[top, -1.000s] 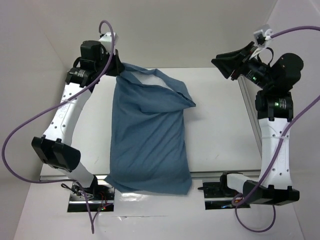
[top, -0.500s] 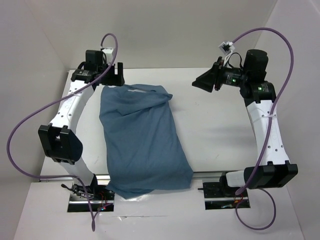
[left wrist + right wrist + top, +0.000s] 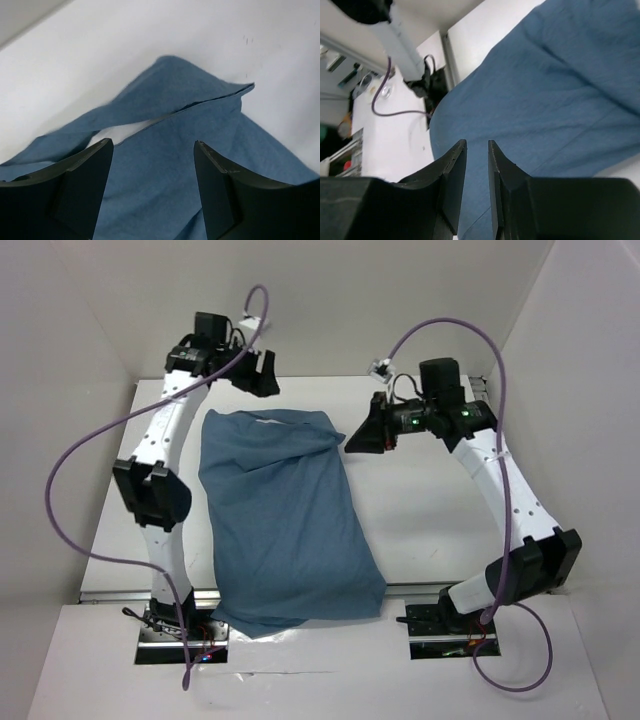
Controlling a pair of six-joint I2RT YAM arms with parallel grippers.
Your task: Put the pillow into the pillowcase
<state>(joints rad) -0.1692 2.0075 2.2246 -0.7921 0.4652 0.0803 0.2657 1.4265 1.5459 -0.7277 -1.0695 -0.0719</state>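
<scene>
The dusty-blue pillowcase (image 3: 285, 515) lies wrinkled and bulging on the white table, its near end hanging over the front edge. A cream sliver of the pillow (image 3: 120, 132) shows in the pillowcase's mouth at the far end, also visible from above as a small pale patch (image 3: 268, 421); the remainder of the pillow is hidden inside. My left gripper (image 3: 260, 377) (image 3: 153, 143) hovers above that far end, open wide and empty. Just off the pillowcase's far right corner, my right gripper (image 3: 358, 437) (image 3: 476, 142) points at the cloth, with a narrow gap between its jaws and nothing held.
White walls close in the table (image 3: 430, 510) on the left, back and right. A metal rail (image 3: 420, 588) runs along the front edge by the arm bases. Purple cables (image 3: 75, 455) loop off both arms.
My left gripper let go of the pillowcase's far corner and opened wide. The cloth dropped onto the table. My right arm swung left toward the pillowcase while its jaws narrowed.
</scene>
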